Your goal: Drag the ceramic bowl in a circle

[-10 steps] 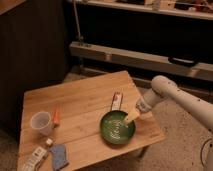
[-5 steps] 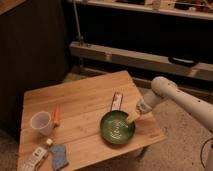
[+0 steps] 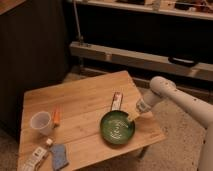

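The ceramic bowl [image 3: 117,128], dark green and glossy with a speckled lighter inside, sits near the front right corner of the wooden table [image 3: 85,97]. My white arm [image 3: 159,92] reaches in from the right and slants down to the bowl. The gripper [image 3: 132,118] is at the bowl's upper right rim, touching or just above it. Whether it has hold of the rim does not show.
A translucent white cup [image 3: 41,122] stands at the table's left, with an orange stick-like item [image 3: 56,116] beside it. A red-and-white packet [image 3: 116,100] lies just behind the bowl. A blue cloth [image 3: 59,156] and a white packet [image 3: 34,157] lie at the front left. Dark shelving stands behind.
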You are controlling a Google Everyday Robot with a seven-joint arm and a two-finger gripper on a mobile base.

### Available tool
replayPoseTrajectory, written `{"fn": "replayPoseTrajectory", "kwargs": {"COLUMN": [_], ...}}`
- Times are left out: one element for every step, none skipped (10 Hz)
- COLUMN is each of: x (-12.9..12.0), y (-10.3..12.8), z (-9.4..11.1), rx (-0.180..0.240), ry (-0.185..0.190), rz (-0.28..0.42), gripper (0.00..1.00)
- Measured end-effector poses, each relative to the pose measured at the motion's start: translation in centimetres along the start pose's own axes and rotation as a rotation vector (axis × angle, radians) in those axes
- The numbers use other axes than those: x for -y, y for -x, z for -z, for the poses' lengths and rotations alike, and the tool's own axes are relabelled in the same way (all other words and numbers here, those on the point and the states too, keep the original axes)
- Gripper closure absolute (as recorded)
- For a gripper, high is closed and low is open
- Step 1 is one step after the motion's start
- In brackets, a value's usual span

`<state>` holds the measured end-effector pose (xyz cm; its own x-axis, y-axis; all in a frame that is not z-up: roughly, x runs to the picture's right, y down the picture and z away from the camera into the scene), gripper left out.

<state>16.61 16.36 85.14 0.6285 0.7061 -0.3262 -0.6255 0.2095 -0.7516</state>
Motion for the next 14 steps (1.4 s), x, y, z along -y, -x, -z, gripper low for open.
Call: {"fn": "replayPoseTrajectory", "kwargs": {"x": [0.0,-0.4,-0.9,-1.3,-1.7,-2.2,-2.7,-3.4,-4.4,-5.3,-6.7,-8.0,-9.2,-11.3], "y": [0.3,1.1,1.6,2.0,2.4,2.9,3.4,4.0,5.0,6.2,8.1,9.9,11.5,13.5], "z": [-0.1,-0.5,-0.7,-0.8,-1.1,-1.9,-2.7,-3.7,-4.7,-5.6,-6.9,-8.1,-8.9,-9.7], "rx": [-0.005,-0.019,-0.029,-0.04,-0.057,-0.077,-0.096,-0.119,-0.142,-0.159,-0.186,-0.207,-0.218,-0.238], "ry": [0.001,0.009,0.016,0.021,0.028,0.039,0.053,0.072,0.092,0.104,0.117,0.123,0.128,0.137], "rz": [0.009,0.033,0.049,0.063,0.075,0.09,0.105,0.127,0.159,0.19,0.232,0.275,0.314,0.38], "gripper": [0.53,0.66,0.76,0.87,0.95,1.0,1.0,1.0,1.0,1.0,1.0,1.0,1.0,1.0]}}
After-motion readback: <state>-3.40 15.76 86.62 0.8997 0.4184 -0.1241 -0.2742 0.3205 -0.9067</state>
